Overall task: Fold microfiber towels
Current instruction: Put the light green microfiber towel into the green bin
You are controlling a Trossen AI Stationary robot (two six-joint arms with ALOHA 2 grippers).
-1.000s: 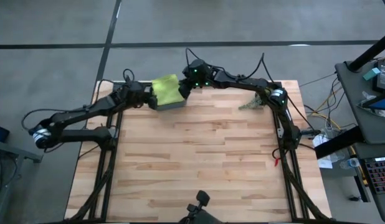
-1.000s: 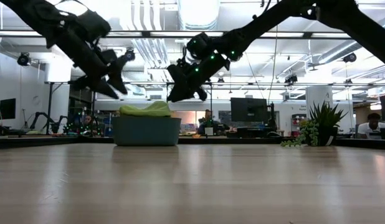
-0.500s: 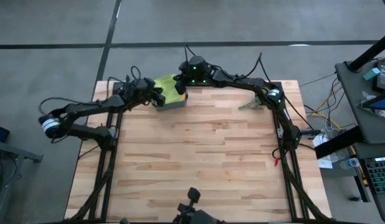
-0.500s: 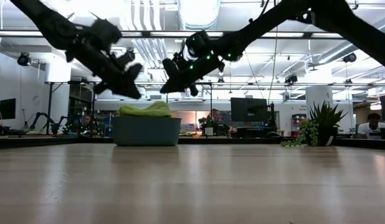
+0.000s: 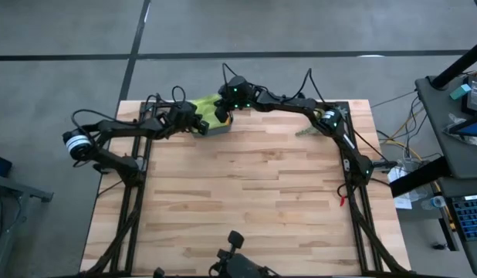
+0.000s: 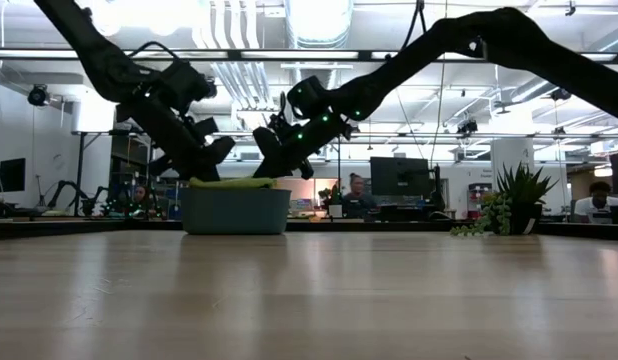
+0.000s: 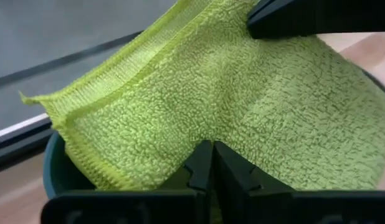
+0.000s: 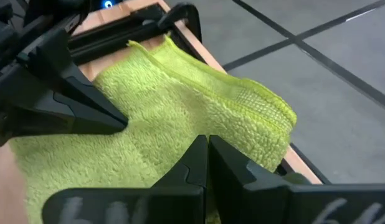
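Your left gripper (image 7: pixel 211 163) has its two dark fingers pressed together, tips meeting in a point that digs into the lime towel (image 7: pixel 242 106) right in front of them; you cannot tell whether any cloth is caught between them. Just past those tips the towel spreads away in a crumpled sheet, one stitched hem raised toward the far edge, and the other arm's dark finger (image 7: pixel 317 15) lies on the cloth beyond. Under the towel, beside your left fingers, the rim of the teal bin (image 7: pixel 55 171) shows, so the towel sits on top of the bin and drapes over its edge. Your right gripper (image 8: pixel 207 158) looks the same (fingers closed to a point, tips sunk into the pile), with the lime towel (image 8: pixel 180 118) directly ahead and the left gripper's pointed fingers (image 8: pixel 68 99) resting on the cloth just beyond. From above, the left gripper (image 5: pixel 198 122) and right gripper (image 5: pixel 221 112) come in from opposite sides and meet over the towel (image 5: pixel 207 104) at the table's (image 5: pixel 246 201) far edge. At table height the bin (image 6: pixel 235 211) stands below both grippers, a thin strip of towel (image 6: pixel 232 183) at its rim. Well off to the right gripper's far side stands a plant sprig (image 6: pixel 492 212).
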